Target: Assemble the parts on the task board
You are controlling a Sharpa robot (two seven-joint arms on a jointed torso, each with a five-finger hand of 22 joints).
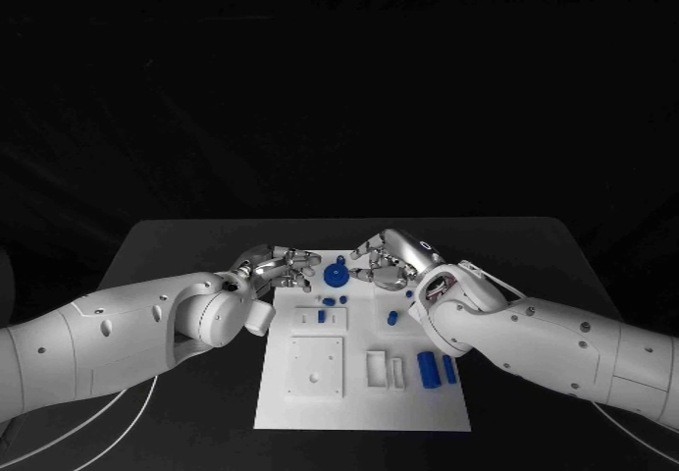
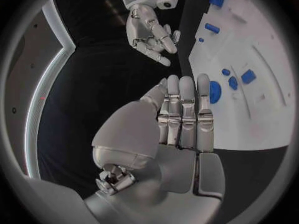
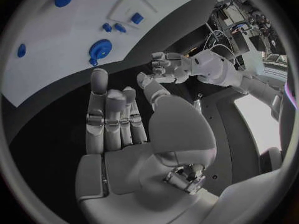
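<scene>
Blue parts (image 1: 428, 370) mostly loose on the task board (image 1: 361, 412).
Left hand (image 1: 278, 267) and right hand (image 1: 385, 259) both empty, fingers apart; assembly barely started, I'd guess.

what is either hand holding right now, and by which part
Nothing. The left hand and right hand both show bare palms with fingers extended, and the round blue part lies untouched on the task board.

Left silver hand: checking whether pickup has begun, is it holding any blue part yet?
No. In the left wrist view the left silver hand has straight, empty fingers beside the round blue part, not around it.
</scene>
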